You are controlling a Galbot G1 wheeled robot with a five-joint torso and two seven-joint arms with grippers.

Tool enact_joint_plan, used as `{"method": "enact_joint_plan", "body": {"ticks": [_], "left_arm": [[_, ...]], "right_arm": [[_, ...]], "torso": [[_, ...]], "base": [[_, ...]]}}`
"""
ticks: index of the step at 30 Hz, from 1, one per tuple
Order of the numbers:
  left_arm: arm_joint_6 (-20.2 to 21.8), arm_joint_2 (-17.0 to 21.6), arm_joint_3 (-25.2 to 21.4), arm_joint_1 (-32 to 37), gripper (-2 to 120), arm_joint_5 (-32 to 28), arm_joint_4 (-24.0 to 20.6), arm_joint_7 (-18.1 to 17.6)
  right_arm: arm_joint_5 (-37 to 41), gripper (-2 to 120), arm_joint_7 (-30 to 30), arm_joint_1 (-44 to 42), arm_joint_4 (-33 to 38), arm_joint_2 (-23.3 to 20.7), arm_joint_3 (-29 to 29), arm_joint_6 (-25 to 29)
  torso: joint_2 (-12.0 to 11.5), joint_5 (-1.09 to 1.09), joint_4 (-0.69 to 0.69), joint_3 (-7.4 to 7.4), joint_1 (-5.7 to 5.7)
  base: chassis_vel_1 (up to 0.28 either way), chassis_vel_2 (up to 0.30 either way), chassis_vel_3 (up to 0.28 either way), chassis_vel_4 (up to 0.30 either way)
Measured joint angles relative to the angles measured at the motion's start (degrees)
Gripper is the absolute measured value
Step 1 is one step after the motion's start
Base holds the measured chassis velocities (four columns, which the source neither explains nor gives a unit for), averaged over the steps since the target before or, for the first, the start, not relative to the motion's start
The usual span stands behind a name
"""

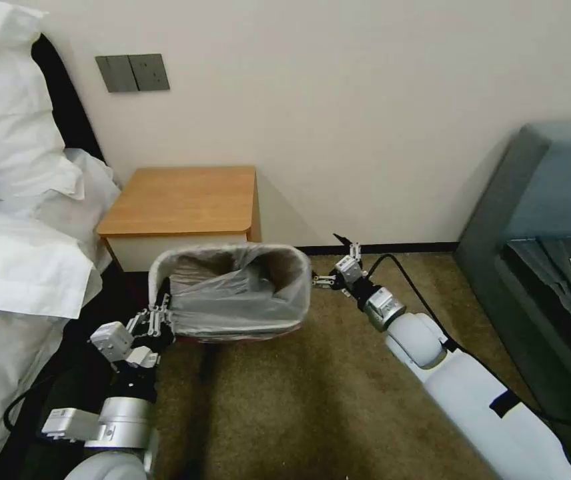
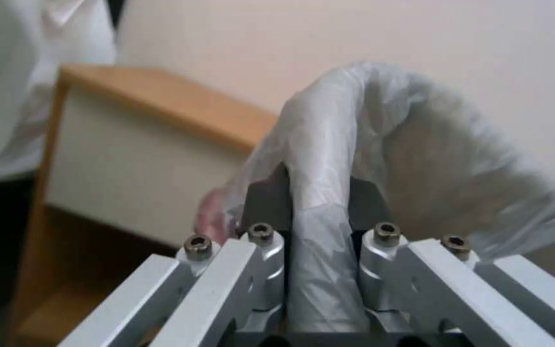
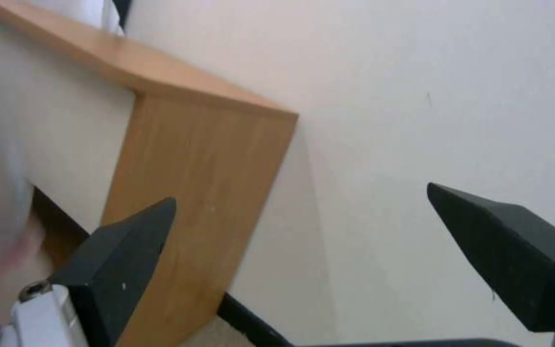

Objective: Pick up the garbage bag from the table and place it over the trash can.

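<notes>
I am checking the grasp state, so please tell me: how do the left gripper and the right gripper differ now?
The left gripper is shut on the garbage bag, at the left rim of the trash can; the right gripper is open and holds nothing. In the head view the left gripper touches the bag, while the right gripper hangs just beside the can's right edge. Both are near rim height.

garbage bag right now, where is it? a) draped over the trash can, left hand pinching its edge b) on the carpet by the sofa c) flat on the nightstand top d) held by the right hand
a: the garbage bag lines the trash can, its edge pinched in the left hand; the right hand is open beside it.
</notes>
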Motion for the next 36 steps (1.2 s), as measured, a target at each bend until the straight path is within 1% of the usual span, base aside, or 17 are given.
{"method": "enact_joint_plan", "body": {"ticks": [2,4,11,15,16,19,20,24,25,27,28,29,31,32,33,34,36], "left_arm": [[0.1,0.0,0.0,-0.1,11,0.4,0.3,-0.5],[0.5,-0.3,0.0,-0.7,11,3.5,1.7,-2.3],[-0.7,-0.4,0.0,-1.0,11,9.4,4.3,-3.3],[-1.9,0.7,1.3,-1.2,11,12.4,5.2,-3.3],[-1.9,0.7,1.3,-1.2,11,12.4,5.2,-3.3],[-1.9,1.7,2.1,-1.9,11,14.4,5.0,-3.7],[-1.9,1.7,2.1,-1.9,11,14.4,5.0,-3.7],[-1.8,3.4,2.5,-3.3,11,16.5,5.0,-3.9],[-1.8,3.4,2.5,-3.3,11,16.5,5.0,-3.9],[-1.8,4.0,2.5,-3.9,11,17.6,5.8,-3.9],[-1.8,4.0,2.5,-3.9,11,17.6,5.8,-3.9],[-1.8,4.2,2.5,-4.3,11,18.3,6.3,-4.0],[-1.8,4.3,2.5,-4.4,11,18.6,6.5,-4.0],[-1.8,4.3,2.5,-4.6,11,19.6,6.8,-4.0],[-1.8,4.3,2.5,-4.6,11,19.6,6.8,-4.0],[-1.9,4.3,2.5,-4.7,11,20.5,7.1,-4.0],[-2.3,3.9,2.6,-5.0,11,22.5,7.9,-4.0]], "right_arm": [[0.0,100,0.0,-0.6,0.9,-0.2,0.3,0.0],[0.3,100,0.0,-2.3,3.7,-0.5,1.3,0.1],[2.3,99,0.6,-5.8,12.9,-0.4,2.2,0.5],[1.1,82,0.0,-7.2,20.3,-2.4,-3.5,0.3],[1.1,82,0.0,-7.2,20.3,-2.4,-3.5,0.3],[0.8,68,-0.5,-4.2,21.1,-4.7,-9.3,-0.9],[0.8,68,-0.5,-4.2,21.1,-4.7,-9.3,-0.9],[3.7,48,-1.7,3.0,19.2,-7.1,-18.3,-3.9],[3.7,48,-1.7,3.0,19.2,-7.1,-18.3,-3.9],[6.9,39,-1.1,6.8,18.3,-6.8,-22.1,-6.9],[6.9,39,-1.1,6.8,18.3,-6.8,-22.1,-6.9],[9.1,33,-0.3,9.7,17.6,-6.1,-24.7,-9.1],[10.5,30,0.2,11.3,17.1,-5.7,-26.2,-10.6],[13.1,22,1.1,14.3,16.3,-4.9,-28.9,-13.7],[13.1,22,1.1,14.3,16.3,-4.9,-28.9,-13.7],[14.9,17,1.8,16.1,15.8,-4.4,-30.6,-15.8],[20.5,0,4.7,19.6,14.2,-3.6,-35.2,-21.1]], "torso": [[0.0,0.01,0.00,0.00,0.00],[0.0,0.00,0.00,0.00,0.00],[0.0,-0.01,0.00,0.00,0.00],[0.0,-0.01,-0.01,-0.01,-0.01],[0.0,-0.01,-0.01,-0.01,-0.01],[0.0,-0.01,0.00,0.00,-0.01],[0.0,-0.01,0.00,0.00,-0.01],[0.0,0.00,-0.02,0.00,0.00],[0.0,0.00,-0.02,0.00,0.00],[0.0,-0.01,0.00,0.00,0.00],[0.0,-0.01,0.00,0.00,0.00],[0.0,-0.01,0.00,0.01,0.00],[0.0,-0.01,0.01,0.00,0.00],[0.0,0.00,0.02,0.01,0.00],[0.0,0.00,0.02,0.01,0.00],[0.0,-0.01,0.01,0.00,-0.01],[0.0,0.00,0.00,0.01,0.00]], "base": [[0.000,0.000,0.000,0.000],[0.000,0.000,0.000,0.000],[0.000,0.000,0.000,0.000],[0.000,0.000,0.000,0.000],[0.000,0.000,0.000,0.000],[0.000,0.000,0.000,0.000],[0.000,0.000,0.000,0.000],[0.000,0.000,0.000,0.000],[0.000,0.000,0.000,0.000],[0.000,0.000,0.000,0.000],[0.000,0.000,0.000,0.000],[0.000,0.000,0.000,0.000],[0.000,0.000,0.000,0.000],[0.000,0.000,0.000,0.000],[0.000,0.000,0.000,0.000],[0.000,0.000,0.000,0.000],[0.000,0.000,0.000,0.000]]}}
